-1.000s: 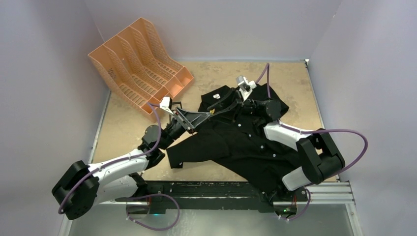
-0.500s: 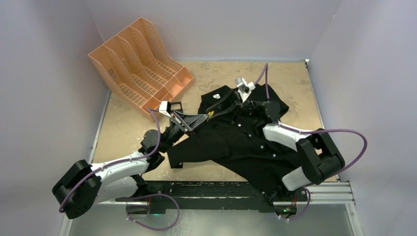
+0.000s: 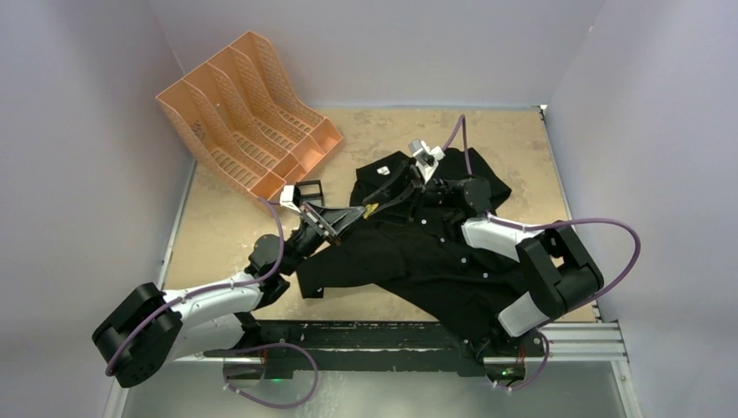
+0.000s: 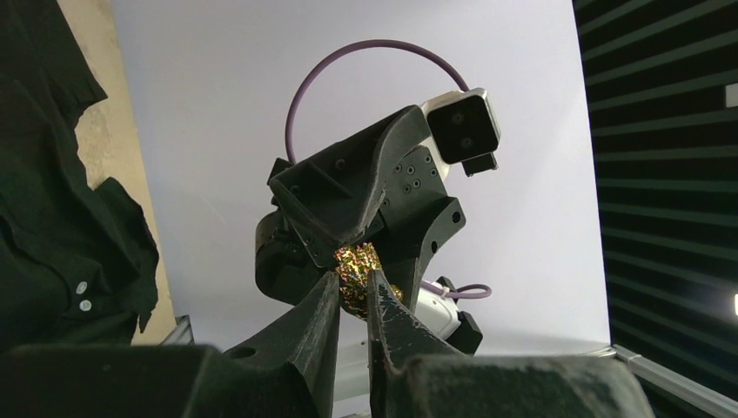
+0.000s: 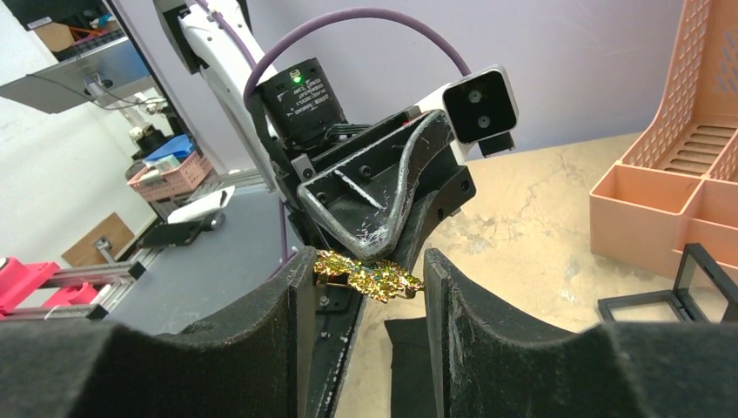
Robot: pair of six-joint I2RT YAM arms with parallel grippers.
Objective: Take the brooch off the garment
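Top external pictures showed us both arms drawn a little toward the near left over the last second. The left gripper (image 3: pixel 354 212) and right gripper (image 3: pixel 381 198) kept tip to tip, with the brooch (image 3: pixel 371 209) between them above the shirt (image 3: pixel 418 252).

From the left wrist we saw the left fingers (image 4: pixel 318 313) closed tight on the brooch, which hung against the bare wall (image 4: pixel 218 87) with no cloth round it. From the right wrist the right fingers (image 5: pixel 287 305) stood apart, one at each end of the brooch. They looked to touch it, but we could not tell whether they pressed.

We judged the brooch already out of the fabric, so what remained was for one gripper to let go and the other to carry it clear. The back of the brooch was hidden behind the fingers. From above it was only a speck, so we could not rule out a thread of cloth caught on it.
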